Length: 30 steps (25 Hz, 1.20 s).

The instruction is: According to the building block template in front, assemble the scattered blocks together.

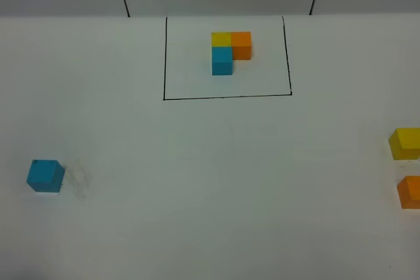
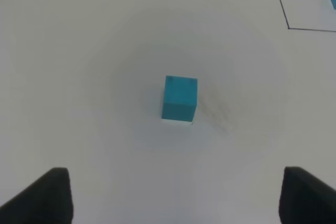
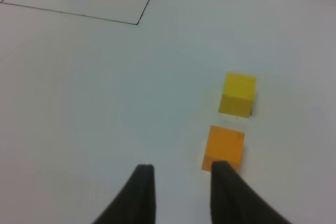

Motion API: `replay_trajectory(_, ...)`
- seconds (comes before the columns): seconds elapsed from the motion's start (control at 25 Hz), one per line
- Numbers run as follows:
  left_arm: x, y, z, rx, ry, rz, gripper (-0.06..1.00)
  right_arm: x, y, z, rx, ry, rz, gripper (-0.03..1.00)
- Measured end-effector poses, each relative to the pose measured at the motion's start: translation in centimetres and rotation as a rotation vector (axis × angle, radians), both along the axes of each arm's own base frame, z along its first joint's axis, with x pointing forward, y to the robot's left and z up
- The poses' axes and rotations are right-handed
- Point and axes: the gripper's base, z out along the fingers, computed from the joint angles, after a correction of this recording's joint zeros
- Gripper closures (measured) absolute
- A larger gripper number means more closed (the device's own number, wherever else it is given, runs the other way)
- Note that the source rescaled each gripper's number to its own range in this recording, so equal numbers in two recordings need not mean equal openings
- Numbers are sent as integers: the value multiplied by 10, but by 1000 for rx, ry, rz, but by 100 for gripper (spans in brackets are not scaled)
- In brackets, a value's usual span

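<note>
High view: the template is being shown, with a blue block, a yellow block and an orange block lying loose. Left wrist: the left gripper is being held wide and empty, the blue block centred ahead of it. Right wrist: the right gripper is being held narrow and empty, the orange block just beside one fingertip, the yellow block beyond. Each cube is being judged light and rigid (possibly slick-faced), best pinched across opposite flat sides.

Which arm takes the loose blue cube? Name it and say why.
Left. The loose blue cube lies centred ahead of the left arm's wide-open jaws. The right arm's jaws sit by the loose orange cube, on the opposite side.
</note>
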Motion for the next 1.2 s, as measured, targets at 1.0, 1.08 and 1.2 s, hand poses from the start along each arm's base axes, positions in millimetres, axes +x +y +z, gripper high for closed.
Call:
replay_trajectory(1.0, 149, -7, 24, -14, 502, -11, 25, 0, 0, 0, 0, 0, 0, 97)
replay_trajectory(1.08, 169, -8, 12, -13, 542, -11, 25, 0, 0, 0, 0, 0, 0, 97)
replay_trajectory(1.2, 198, -9, -9, -11, 599, -11, 25, 0, 0, 0, 0, 0, 0, 97)
